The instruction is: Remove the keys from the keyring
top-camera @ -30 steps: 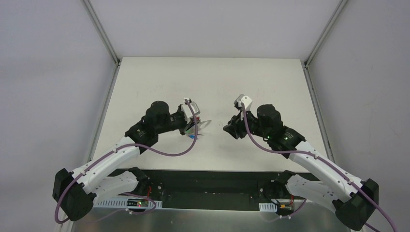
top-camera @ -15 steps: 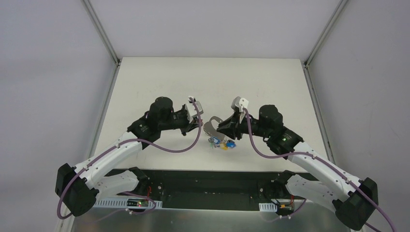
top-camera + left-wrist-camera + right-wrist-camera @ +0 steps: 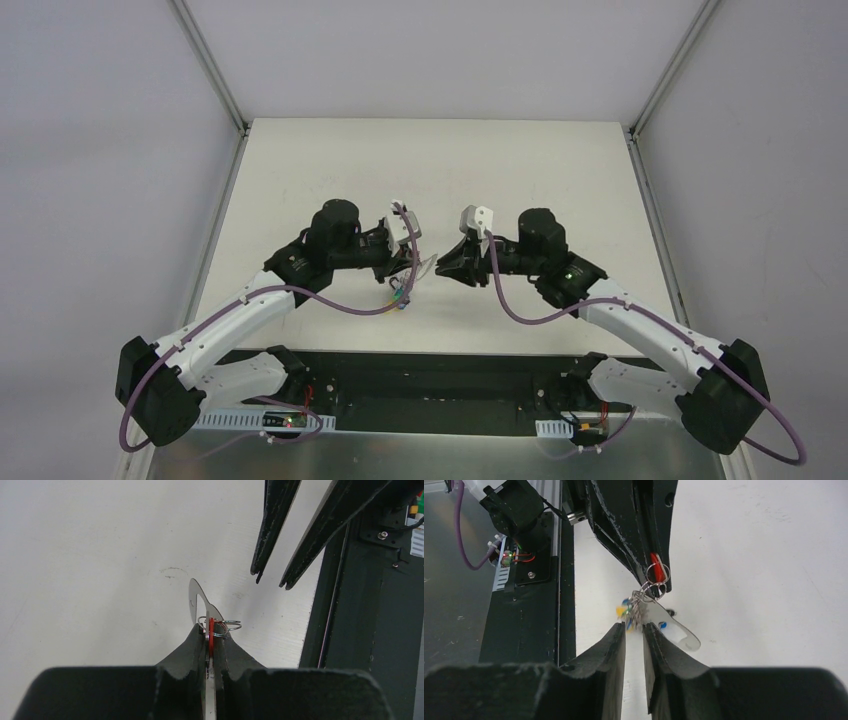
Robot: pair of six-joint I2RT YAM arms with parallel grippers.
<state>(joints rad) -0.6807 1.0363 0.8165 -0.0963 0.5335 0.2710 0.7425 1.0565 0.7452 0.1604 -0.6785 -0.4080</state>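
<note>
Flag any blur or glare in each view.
Right wrist: the keys are smeared by blur, colours barely readable. Left wrist: the keyring shines pale, almost blending with the table. Top external: sharp, evenly lit, keys tiny.

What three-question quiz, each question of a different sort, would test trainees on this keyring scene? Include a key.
1. Fill in: the left tool clamps the keyring and a ___ key head.
2. The right tool is: A open and empty; B shut on the keyring; C out of view.
3. True or false: the keys hang from small rings beside the left tool.
Key: 1 red; 2 A; 3 true.
</note>
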